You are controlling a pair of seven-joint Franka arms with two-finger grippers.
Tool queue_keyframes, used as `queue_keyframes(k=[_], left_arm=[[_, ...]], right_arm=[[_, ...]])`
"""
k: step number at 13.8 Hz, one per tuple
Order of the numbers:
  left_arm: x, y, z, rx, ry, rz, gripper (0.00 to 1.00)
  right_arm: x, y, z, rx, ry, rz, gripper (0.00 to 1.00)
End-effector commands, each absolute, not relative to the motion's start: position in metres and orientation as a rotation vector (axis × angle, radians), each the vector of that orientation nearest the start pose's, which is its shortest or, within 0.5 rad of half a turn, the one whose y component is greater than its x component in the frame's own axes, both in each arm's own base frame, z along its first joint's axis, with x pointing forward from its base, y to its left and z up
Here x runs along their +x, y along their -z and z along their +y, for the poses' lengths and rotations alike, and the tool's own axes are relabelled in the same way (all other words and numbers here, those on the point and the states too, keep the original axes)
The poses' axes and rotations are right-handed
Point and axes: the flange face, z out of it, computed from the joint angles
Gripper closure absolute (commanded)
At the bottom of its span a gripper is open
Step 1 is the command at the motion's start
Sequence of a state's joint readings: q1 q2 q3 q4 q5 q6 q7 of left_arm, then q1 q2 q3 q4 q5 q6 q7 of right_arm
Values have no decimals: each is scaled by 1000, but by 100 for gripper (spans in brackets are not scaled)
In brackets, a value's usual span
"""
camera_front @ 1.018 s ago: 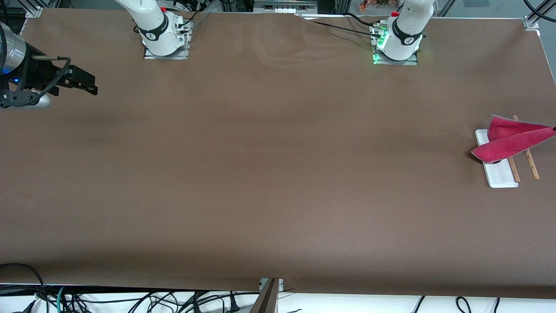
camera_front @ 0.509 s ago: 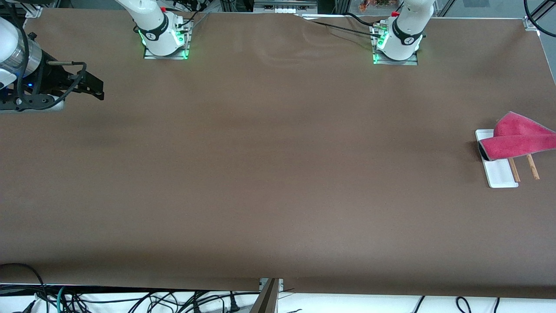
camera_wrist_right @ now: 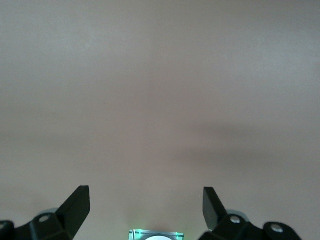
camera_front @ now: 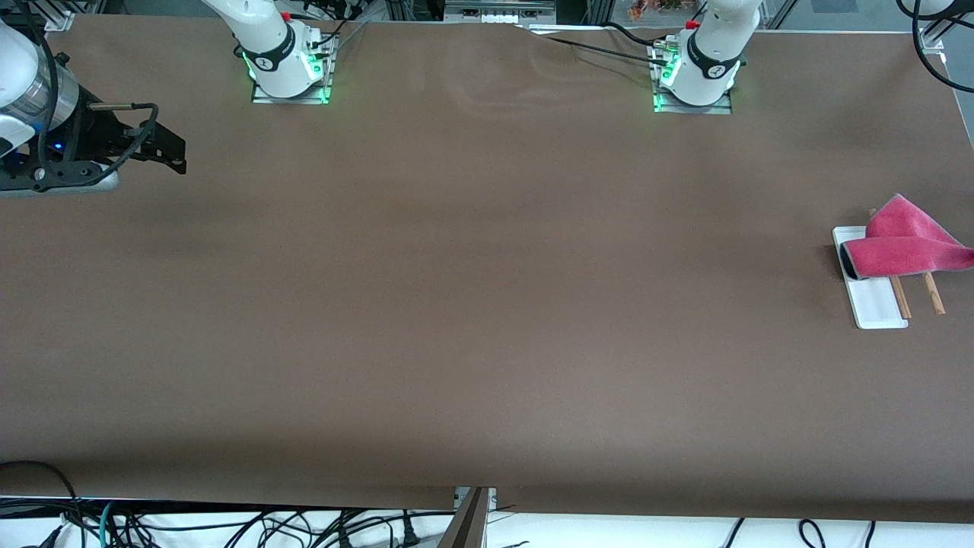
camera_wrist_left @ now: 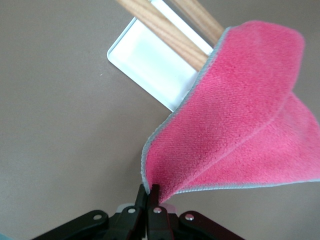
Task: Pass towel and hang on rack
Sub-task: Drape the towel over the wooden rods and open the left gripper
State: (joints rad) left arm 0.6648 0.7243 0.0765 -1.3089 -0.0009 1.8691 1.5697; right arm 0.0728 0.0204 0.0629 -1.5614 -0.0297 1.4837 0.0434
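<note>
The pink-red towel lies folded over the rack's two brown rods, above the white base, at the left arm's end of the table. In the left wrist view my left gripper is shut on a grey-edged corner of the towel, which hangs over the rods and base. The left gripper is outside the front view. My right gripper is open and empty above bare table at the right arm's end.
The brown table mat spreads between the two arms. The arm bases stand along the table's edge farthest from the front camera. Cables hang below the edge nearest to it.
The towel has been drawn toward the left arm's end of the table and settled lower on the rods. The right gripper has shifted a little toward the table's middle.
</note>
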Motion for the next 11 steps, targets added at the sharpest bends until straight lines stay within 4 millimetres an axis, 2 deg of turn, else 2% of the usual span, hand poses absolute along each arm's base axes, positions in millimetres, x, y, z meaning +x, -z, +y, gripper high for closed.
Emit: queue_keyframes(k=[1, 2, 3, 4, 8, 10, 11], left_arm=[[543, -283, 488, -2961, -180, 1338, 100], [543, -276, 488, -2973, -185, 1326, 100], [543, -275, 488, -2983, -188, 1304, 60], [544, -273, 486, -2991, -185, 1296, 1], [544, -274, 485, -2995, -180, 1294, 0], [548, -290, 482, -2988, -159, 1296, 0], [551, -307, 477, -2979, -150, 1306, 0]], right_arm=[[544, -616, 72, -3165, -123, -149, 0], [544, -616, 73, -3153, -124, -149, 0], [544, -616, 72, -3147, -125, -145, 0], [544, -614, 73, -3142, -130, -145, 0], [544, -611, 75, -3128, -146, -150, 0], [544, -610, 76, -3128, -148, -152, 0], [544, -610, 76, -3128, -148, -152, 0]])
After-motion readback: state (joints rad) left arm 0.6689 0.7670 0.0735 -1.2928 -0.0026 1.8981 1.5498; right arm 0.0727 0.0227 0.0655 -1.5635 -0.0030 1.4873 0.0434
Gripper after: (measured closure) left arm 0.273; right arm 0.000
